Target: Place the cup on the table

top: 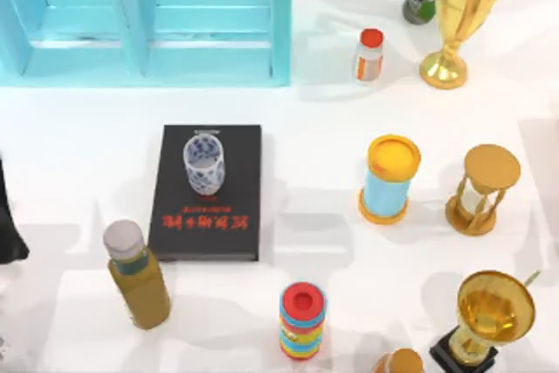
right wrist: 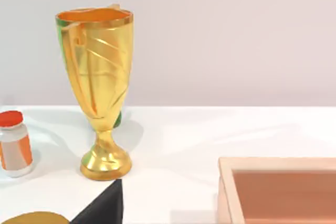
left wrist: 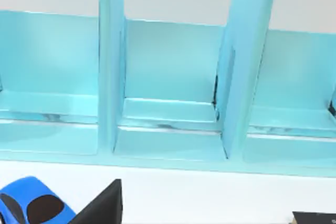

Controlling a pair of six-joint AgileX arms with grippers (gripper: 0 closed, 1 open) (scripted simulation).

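The cup (top: 203, 163) sits upright on the book (top: 208, 191), up near the end closest to the cabinet (top: 144, 19), so it's not touching the desk (top: 332, 120). Oil bottle (top: 137, 274) stands just off the book's corner farthest from the cabinet. Left arm is parked at the desk's left edge. Can't tell if either claw is open or closed.
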